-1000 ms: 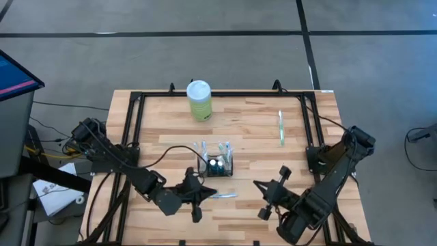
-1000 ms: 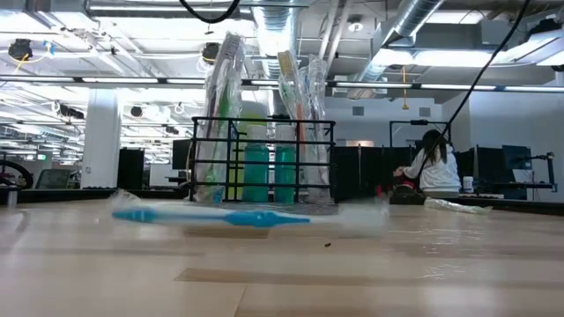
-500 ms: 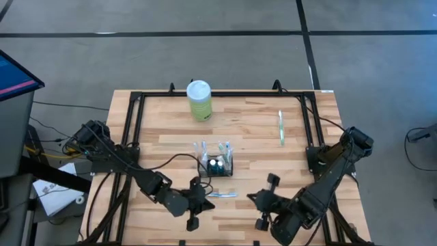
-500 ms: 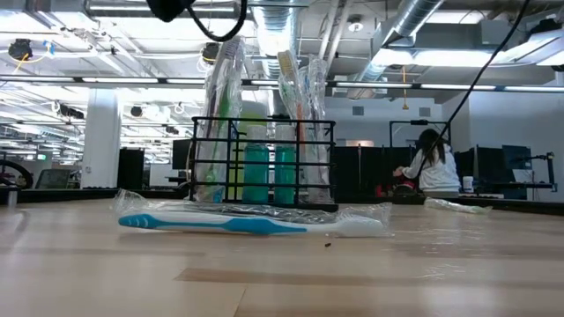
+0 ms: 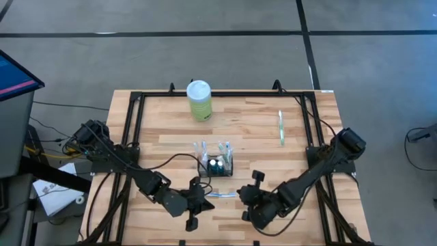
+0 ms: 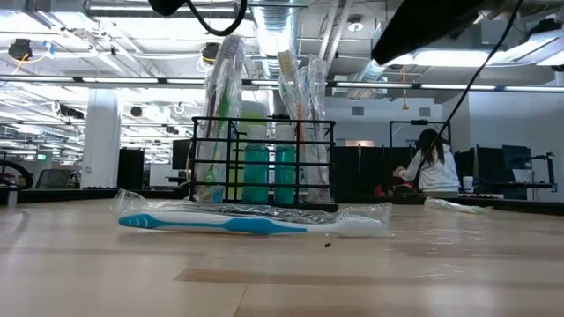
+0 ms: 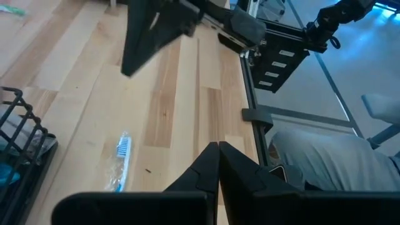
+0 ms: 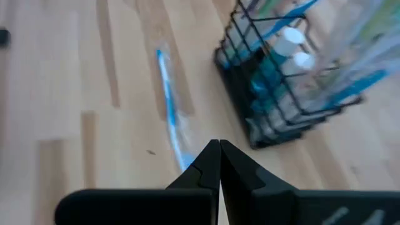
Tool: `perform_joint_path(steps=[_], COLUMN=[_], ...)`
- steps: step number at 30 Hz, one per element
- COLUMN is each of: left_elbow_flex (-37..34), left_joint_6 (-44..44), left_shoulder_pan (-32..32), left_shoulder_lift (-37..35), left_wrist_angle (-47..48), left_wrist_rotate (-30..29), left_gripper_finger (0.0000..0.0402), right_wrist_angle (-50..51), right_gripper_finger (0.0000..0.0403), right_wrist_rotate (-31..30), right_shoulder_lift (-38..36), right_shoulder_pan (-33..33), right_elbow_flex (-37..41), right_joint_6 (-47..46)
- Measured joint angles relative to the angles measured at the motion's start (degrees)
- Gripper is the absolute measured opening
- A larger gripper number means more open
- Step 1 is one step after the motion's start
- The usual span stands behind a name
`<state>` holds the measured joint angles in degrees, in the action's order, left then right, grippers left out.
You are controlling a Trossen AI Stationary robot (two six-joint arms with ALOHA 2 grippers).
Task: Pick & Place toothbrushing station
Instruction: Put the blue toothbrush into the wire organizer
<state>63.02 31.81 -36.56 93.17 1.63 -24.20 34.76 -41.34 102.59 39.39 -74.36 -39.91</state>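
Note:
The toothbrushing station, a black wire-mesh caddy holding wrapped toothbrushes and two teal tubes, stands upright on the table's middle; it also shows in the low view and the right wrist view. A blue toothbrush in a clear wrapper lies flat just near of it. My left gripper hovers shut at the toothbrush's left end, above the table. My right gripper hovers shut at its right end, pointing down at a slant.
A pale green bottle with a white cap stands at the far edge. A green wrapped toothbrush lies at the far right. A black metal frame borders the table. A person sits in the room beyond.
My right gripper has come down and toward the table's left, turning its wrist, until it hangs over the blue toothbrush's right end. My left gripper has turned a little and moved down and toward the near edge. The blue toothbrush, blurred a second ago, now lies still on the table.

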Motion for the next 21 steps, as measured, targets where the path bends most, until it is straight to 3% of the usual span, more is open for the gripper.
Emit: perform_joint_path(steps=[13, 21], left_elbow_flex=[0.0, 0.0], left_joint_6=[-2.7, -3.0], left_shoulder_pan=[0.0, 0.0], left_shoulder_lift=[0.0, 0.0], left_wrist_angle=[-0.5, -1.0], left_wrist_rotate=[-0.2, -0.2], left_gripper_finger=[0.0001, 0.0001], right_wrist_angle=[-17.3, -18.3], right_gripper_finger=[0.0, 0.0], right_wrist_rotate=[4.7, 7.2], right_shoulder_lift=[-0.1, 2.2], right_shoulder_pan=[-2.0, -3.8], right_elbow_flex=[9.3, 9.7], right_joint_6=[2.7, 2.9])
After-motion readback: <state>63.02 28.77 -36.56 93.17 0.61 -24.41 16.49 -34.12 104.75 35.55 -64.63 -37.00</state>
